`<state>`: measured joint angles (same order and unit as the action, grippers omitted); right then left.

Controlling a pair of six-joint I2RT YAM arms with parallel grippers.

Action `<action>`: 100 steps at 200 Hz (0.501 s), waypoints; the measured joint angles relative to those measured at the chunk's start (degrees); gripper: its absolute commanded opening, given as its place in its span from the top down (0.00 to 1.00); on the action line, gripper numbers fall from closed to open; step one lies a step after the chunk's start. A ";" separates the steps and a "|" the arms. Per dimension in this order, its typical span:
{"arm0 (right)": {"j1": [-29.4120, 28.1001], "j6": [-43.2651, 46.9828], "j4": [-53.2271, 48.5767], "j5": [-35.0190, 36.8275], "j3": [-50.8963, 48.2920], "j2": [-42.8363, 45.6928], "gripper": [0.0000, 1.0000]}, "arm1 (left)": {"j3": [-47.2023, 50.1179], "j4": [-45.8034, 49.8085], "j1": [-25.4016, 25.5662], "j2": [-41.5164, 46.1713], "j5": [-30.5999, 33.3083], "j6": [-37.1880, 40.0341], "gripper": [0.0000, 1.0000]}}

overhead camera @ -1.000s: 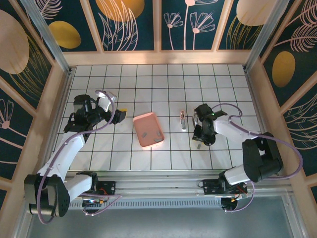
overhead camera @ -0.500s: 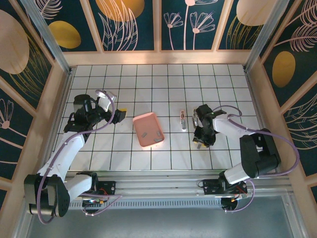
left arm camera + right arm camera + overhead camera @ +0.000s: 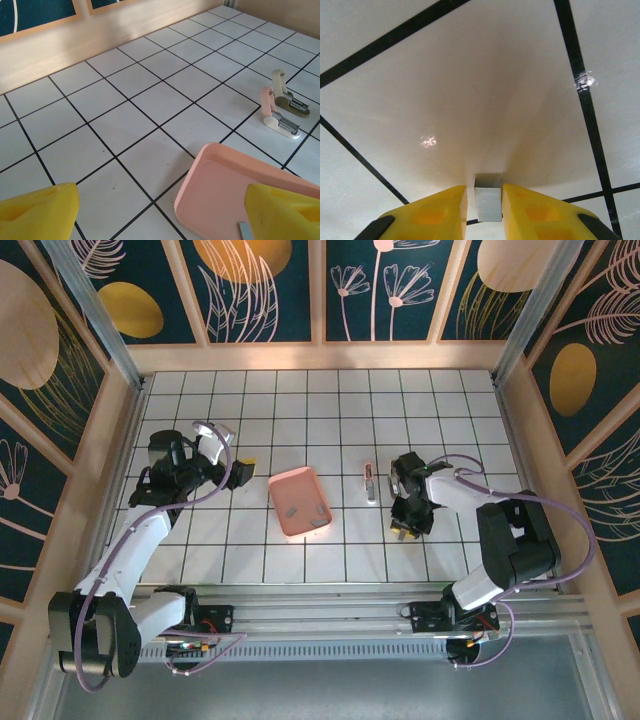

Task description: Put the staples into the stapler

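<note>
Two yellow fingers [image 3: 437,210] of the right tool [image 3: 487,197] are closing around a short grey strip of staples [image 3: 488,205], close to the white tiled bench [image 3: 470,100]. From above, this tool points down at the bench just right of the stapler [image 3: 369,481], which lies hinged open on the tiles. Further left sits the pink tray [image 3: 283,485], with spare strips [image 3: 316,521] inside. The left tool [image 3: 243,472] hangs spread wide, just left of the tray, gripping nothing.
</note>
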<state>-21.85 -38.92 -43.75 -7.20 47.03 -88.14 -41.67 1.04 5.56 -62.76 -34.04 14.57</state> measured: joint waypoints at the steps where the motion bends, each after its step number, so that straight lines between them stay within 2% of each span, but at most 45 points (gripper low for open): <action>1: 0.00 0.00 0.00 0.02 0.00 -0.02 0.76 | 0.00 0.00 0.00 0.02 0.02 0.00 0.15; 27: 0.20 0.33 0.39 0.02 -0.04 -0.24 0.79 | 0.00 0.00 0.00 0.00 0.00 0.00 0.15; 77: 0.39 1.09 0.83 0.02 -0.04 -1.40 0.77 | 0.00 -0.83 0.00 0.00 0.00 -0.26 0.15; 100: 0.44 1.31 0.85 0.02 -0.04 -1.40 0.80 | 0.00 -1.09 0.00 0.00 0.02 -0.28 0.15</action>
<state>-21.41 -37.60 -42.89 -7.18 46.98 -89.54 -41.67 -0.05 5.56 -62.76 -34.02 14.28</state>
